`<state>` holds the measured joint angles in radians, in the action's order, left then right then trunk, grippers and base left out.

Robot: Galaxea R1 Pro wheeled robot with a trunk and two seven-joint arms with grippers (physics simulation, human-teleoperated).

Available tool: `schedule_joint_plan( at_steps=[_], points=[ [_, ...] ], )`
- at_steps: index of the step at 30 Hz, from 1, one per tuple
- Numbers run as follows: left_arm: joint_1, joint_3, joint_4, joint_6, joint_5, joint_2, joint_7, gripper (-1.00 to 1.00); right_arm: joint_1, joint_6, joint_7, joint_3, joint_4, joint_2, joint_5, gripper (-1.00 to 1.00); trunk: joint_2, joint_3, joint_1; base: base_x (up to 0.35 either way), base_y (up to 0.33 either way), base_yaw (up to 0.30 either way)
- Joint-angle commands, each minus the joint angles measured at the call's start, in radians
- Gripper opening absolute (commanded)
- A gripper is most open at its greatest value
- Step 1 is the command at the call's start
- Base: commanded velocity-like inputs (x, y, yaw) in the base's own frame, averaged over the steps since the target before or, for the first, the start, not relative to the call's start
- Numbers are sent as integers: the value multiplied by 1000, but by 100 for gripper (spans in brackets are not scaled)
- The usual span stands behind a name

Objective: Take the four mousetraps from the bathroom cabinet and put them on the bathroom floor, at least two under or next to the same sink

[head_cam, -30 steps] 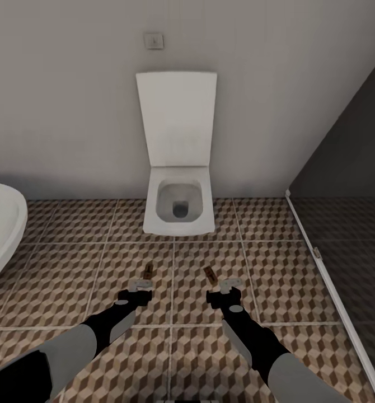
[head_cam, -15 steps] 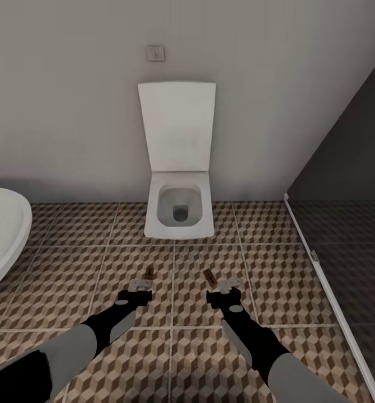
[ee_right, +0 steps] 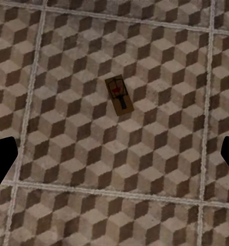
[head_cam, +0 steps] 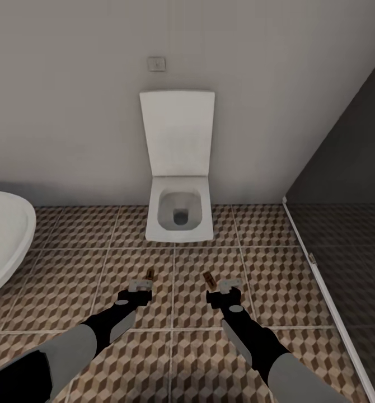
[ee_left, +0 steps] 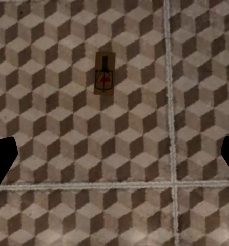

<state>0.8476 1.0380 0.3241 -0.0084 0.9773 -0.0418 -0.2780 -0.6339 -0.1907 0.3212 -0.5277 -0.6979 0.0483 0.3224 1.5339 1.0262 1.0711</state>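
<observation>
At the lower centre of the head view, the left gripper (head_cam: 140, 286) and right gripper (head_cam: 225, 286) are seen above the bathroom floor (head_cam: 277, 263) of square tiles printed with brown, beige and white cubes between pale grout lines; both are spread wide and empty, dark fingertips (ee_left: 0, 163) showing at the wrist frames' edges. Just beyond each lies a small flat brown wooden mousetrap with dark wire and a red spot, one on the left (head_cam: 150, 273) and one on the right (head_cam: 208, 277), both flat on the tiles. Two traps are judged released; fetching the rest is judged next. Further up stand a glossy white square toilet (head_cam: 179, 210) and, at left, a white curved washbasin rim (head_cam: 11, 235).
</observation>
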Motion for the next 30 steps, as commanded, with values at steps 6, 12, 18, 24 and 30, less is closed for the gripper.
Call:
schedule_joint_plan(
  at_steps=[6,12,18,24,30],
  points=[
    [1,9,3,-1,8,-1,-7,100,-1,-4,9,-6,-2,-1,8,100,-42,-21,-23,0,0,0],
    [1,9,3,-1,9,-1,-7,100,0,-4,9,-6,-2,0,7,100,-84,-44,-46,0,0,0],
    [1,9,3,-1,9,-1,-7,100,-1,-4,9,-5,-2,0,7,100,-126,-71,-69,0,0,0],
    [1,9,3,-1,9,-1,-7,100,0,-3,10,-5,-2,1,7,100,-168,-99,-92,0,0,0],
    [1,10,3,-1,9,0,-7,100,-1,-3,10,-5,-2,1,7,100,-210,-128,-115,0,0,0]
  ],
)
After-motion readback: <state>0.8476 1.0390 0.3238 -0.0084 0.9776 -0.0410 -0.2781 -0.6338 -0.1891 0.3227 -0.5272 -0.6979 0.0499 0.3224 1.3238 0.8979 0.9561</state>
